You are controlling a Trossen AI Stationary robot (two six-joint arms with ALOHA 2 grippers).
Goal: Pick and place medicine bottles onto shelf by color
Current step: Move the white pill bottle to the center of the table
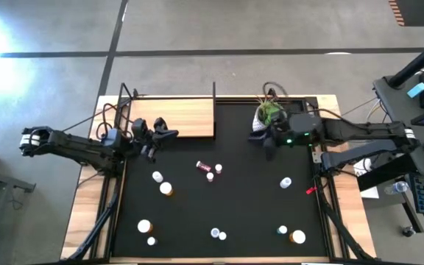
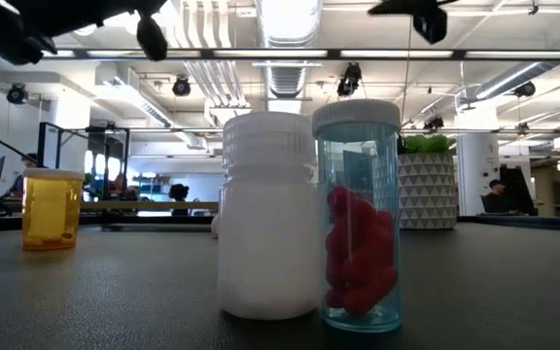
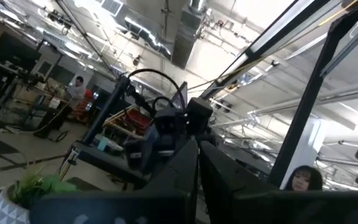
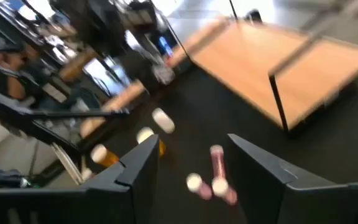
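Observation:
Small medicine bottles are scattered, standing or lying, on the black mat (image 1: 197, 213). A pink one (image 1: 203, 166) lies on its side near the middle, an orange one (image 1: 166, 189) stands left of it, and another orange one (image 1: 297, 237) stands at the near right. The low view shows a white bottle (image 2: 268, 214) beside a pale blue one (image 2: 358, 214) with red pills. The light wooden shelf (image 1: 175, 116) lies at the far left. My left gripper (image 1: 162, 131) is shut and empty by the shelf's near edge. My right gripper (image 1: 262, 141) is open and empty above the mat, with the pink bottle (image 4: 218, 163) ahead of it.
A green plant in a white pot (image 1: 269, 114) stands at the far edge, right beside my right gripper. Thin black posts (image 1: 214, 92) rise at the shelf's corners. Cables loop at the shelf's left side. The mat's middle strip between the bottle groups is bare.

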